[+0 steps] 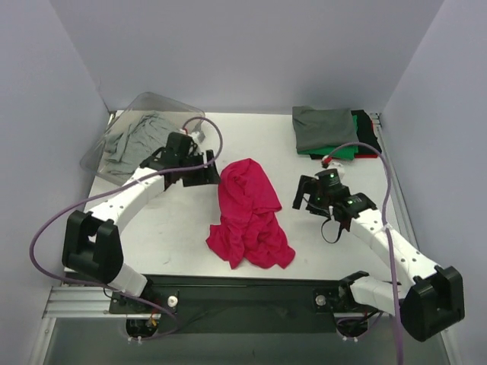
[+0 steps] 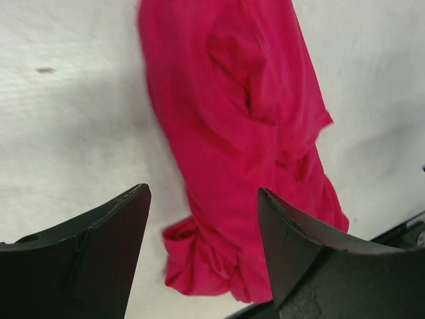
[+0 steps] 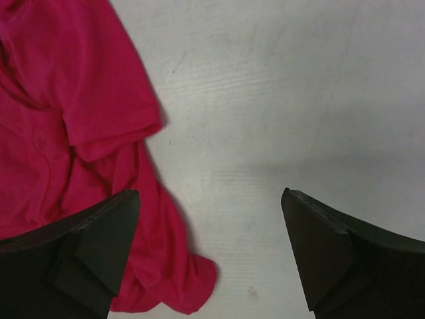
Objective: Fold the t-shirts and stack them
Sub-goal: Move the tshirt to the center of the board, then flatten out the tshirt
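Item 1. Magenta-red t-shirt (image 1: 249, 217): you will find it crumpled in a long heap at the middle of the table (image 1: 175, 228), its length running from 12 to 6 o'clock, broadest at the near end. It lies free; neither gripper touches it. One short sleeve shows in the right wrist view (image 3: 106, 126).

Item 2. Left gripper (image 1: 205, 171): it sits at the shirt's 10 o'clock, just beside the top of the heap. Your left wrist view shows its fingers (image 2: 99, 252) spread apart, nothing pinched, with the shirt (image 2: 246, 133) lying on the table beyond the gap.

Item 3. Right gripper (image 1: 307, 196): it sits at the shirt's 3 o'clock, near it but apart. Its fingers (image 3: 93, 252) stand wide, bare table (image 3: 279, 100) between them, and the shirt's edge lies under the left finger.

Item 4. Folded stack, at 1 o'clock on the table by the far right corner: a dark grey t-shirt (image 1: 326, 125) on top, with green (image 1: 346, 152), red (image 1: 370, 155) and black (image 1: 367, 125) edges showing beneath and beside it.

Item 5. Clear plastic bin (image 1: 163, 100), at 10 o'clock by the far left corner, tilted, holding a rumpled light grey t-shirt (image 1: 131, 138). Your left arm reaches across in front of it.
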Available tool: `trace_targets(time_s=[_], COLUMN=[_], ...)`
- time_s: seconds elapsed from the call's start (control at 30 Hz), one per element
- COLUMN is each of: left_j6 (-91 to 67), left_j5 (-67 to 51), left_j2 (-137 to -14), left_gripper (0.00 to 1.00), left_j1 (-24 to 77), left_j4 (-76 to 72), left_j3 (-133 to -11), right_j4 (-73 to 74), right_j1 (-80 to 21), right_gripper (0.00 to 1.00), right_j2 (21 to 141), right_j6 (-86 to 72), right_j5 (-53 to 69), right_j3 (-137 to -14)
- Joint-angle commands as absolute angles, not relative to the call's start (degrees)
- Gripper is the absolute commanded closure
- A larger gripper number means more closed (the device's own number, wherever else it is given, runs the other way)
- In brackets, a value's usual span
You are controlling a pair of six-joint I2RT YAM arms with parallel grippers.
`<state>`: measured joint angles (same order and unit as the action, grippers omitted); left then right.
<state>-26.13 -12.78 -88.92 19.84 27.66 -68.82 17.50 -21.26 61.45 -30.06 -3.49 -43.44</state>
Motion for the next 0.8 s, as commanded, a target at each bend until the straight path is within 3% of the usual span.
trace_targets(time_s=[0.0,0.23,0.77], left_j6=[-26.27,-28.48,-30.50], left_j5=[-10.29,-8.44,-13.89], left_j2=[-84.38,-85.77,-94.30], left_gripper=[0.24,0.25,0.28], left_j1=[27.74,39.45,44.82], left_j4=[29.09,29.44,27.60], left_j3=[-64.36,-61.61,-60.03], right_j4=[19.76,23.90,24.09], right_j1=[-26.79,-33.74,-39.72], right_gripper=[0.09,0.16,0.42], right_j2=[65.56,71.36,76.55], right_j6=[-35.76,-38.58,-40.69], right_j5=[-3.42,-2.82,3.42], right_j3=[-42.89,-42.72,-39.90])
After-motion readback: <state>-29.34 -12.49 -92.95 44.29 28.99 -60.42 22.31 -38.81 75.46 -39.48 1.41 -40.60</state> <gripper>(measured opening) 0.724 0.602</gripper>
